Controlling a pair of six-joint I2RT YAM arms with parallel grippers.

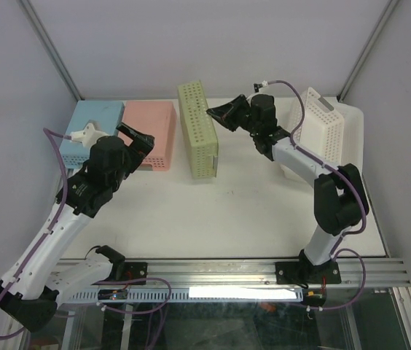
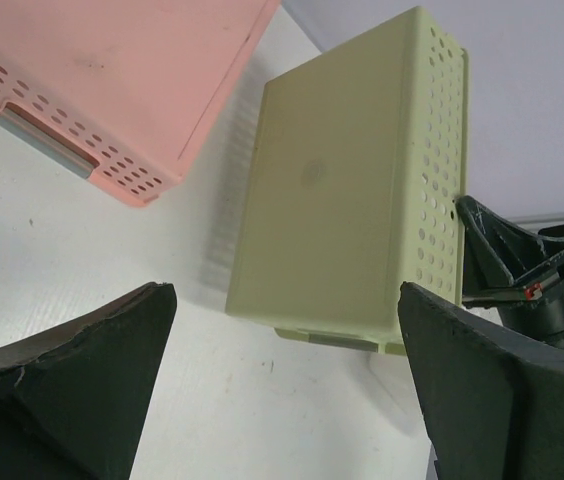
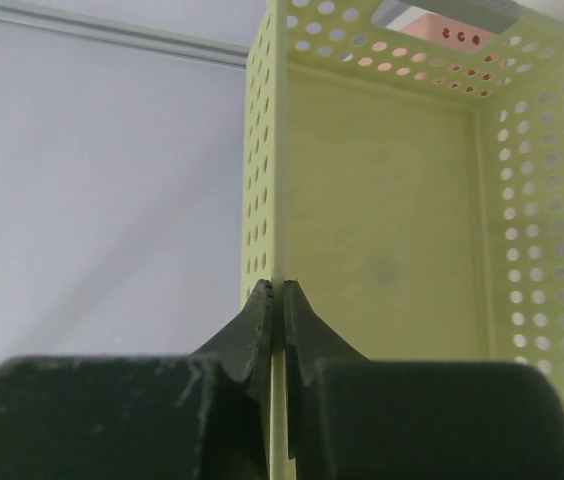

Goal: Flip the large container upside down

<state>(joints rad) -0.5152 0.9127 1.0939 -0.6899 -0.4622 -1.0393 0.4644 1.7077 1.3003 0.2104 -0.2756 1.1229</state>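
Metal rail [image 1: 264,273] at the near table edge carries both arm bases. Beyond it, at the middle far part of the white table [image 1: 249,211], the large green container [image 1: 198,131] stands on one long side, its open face turned right and its solid base turned left. The right gripper [image 1: 211,111] is clamped on the container's upper wall. The left gripper [image 1: 144,144] hangs with jaws spread wide, holding nothing, just left of the container and over a pink basket [image 1: 154,120]. A blue basket [image 1: 92,117] sits far left, a white basket [image 1: 329,131] far right.
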